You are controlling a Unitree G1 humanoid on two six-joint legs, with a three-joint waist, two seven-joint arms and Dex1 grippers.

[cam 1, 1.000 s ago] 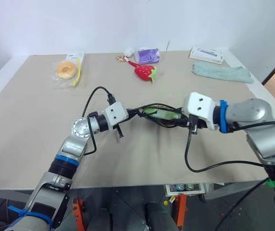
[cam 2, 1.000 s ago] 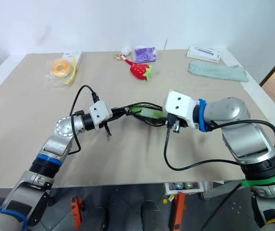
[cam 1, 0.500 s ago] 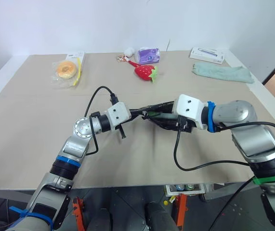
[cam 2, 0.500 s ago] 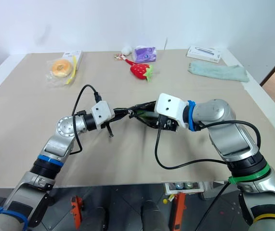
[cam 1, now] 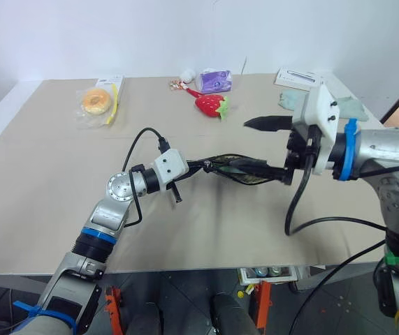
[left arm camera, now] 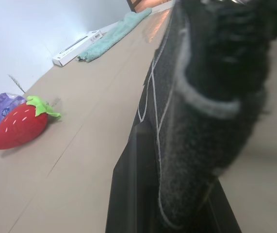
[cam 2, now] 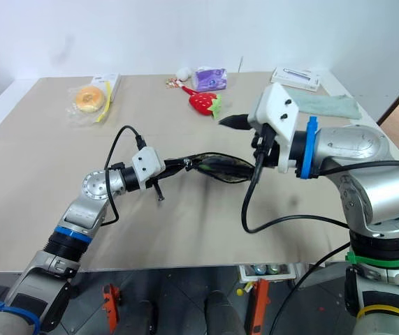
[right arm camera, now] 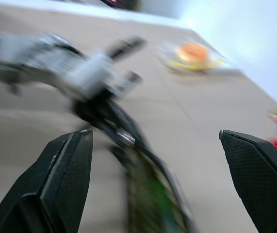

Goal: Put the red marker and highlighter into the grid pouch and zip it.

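While clamped by the left gripper point(cam 1: 200, 165), the grid pouch point(cam 1: 237, 169) stretches sideways

Bright, even indoor light from overhead; white wall point(cam 1: 185, 28) slightly washed out. Soft shadows fall on the table point(cam 1: 38, 181) under both arms, faint ones beside the strawberry point(cam 1: 211, 105). Head views sharp, mild bend at the edges. Left wrist view: pouch point(left arm camera: 201, 97) close up, fuzzy, out of focus; far cloth point(left arm camera: 114, 34) soft too. Right wrist view heavily motion-blurred, only the black fingers point(right arm camera: 65, 174) crisp; pale glare in one corner.
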